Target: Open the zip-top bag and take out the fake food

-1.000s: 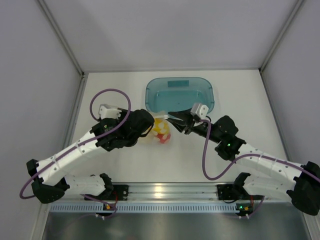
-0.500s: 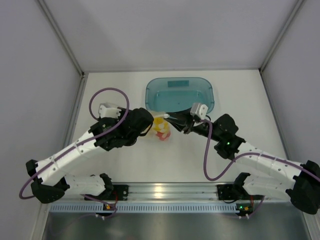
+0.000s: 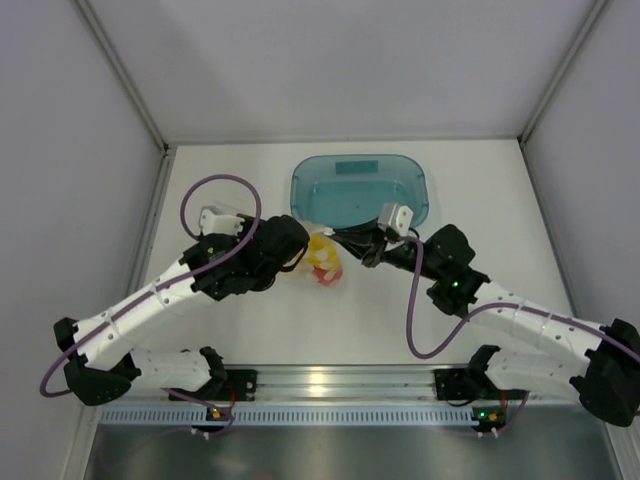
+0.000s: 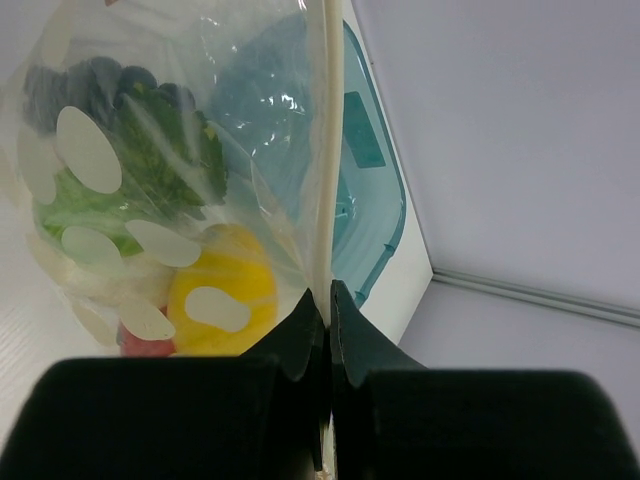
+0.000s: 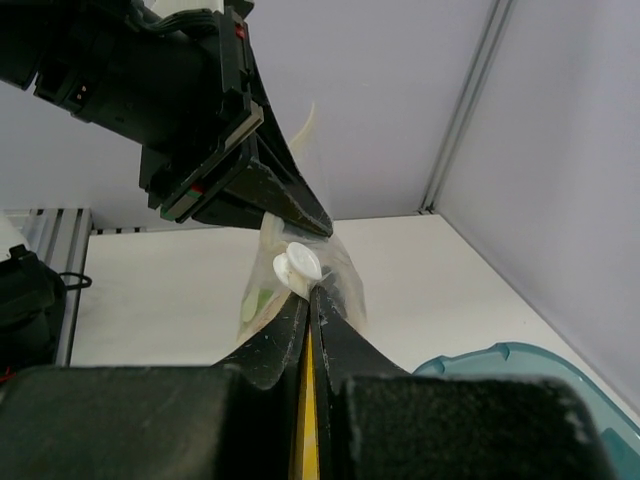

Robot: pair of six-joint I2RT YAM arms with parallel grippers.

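The clear zip-top bag (image 3: 320, 258) hangs between both grippers in front of the teal tray. It holds the fake food: a yellow fruit (image 4: 225, 290), a red piece (image 4: 140, 342), green leaves (image 4: 165, 150) and dark grapes (image 4: 60, 85). My left gripper (image 3: 300, 252) is shut on the bag's top edge (image 4: 323, 200). My right gripper (image 3: 345, 237) is shut on the white zipper slider (image 5: 298, 268) at the bag's top. In the right wrist view the left gripper (image 5: 285, 205) sits just behind the slider.
A translucent teal tray (image 3: 361, 188) sits right behind the bag on the white table. Grey walls close in the left, right and back. The arms' bases and a metal rail (image 3: 330, 382) run along the near edge.
The bag and both grippers have stayed nearly in place. My right gripper with the slider shifted slightly up and left; the bag swayed a little.
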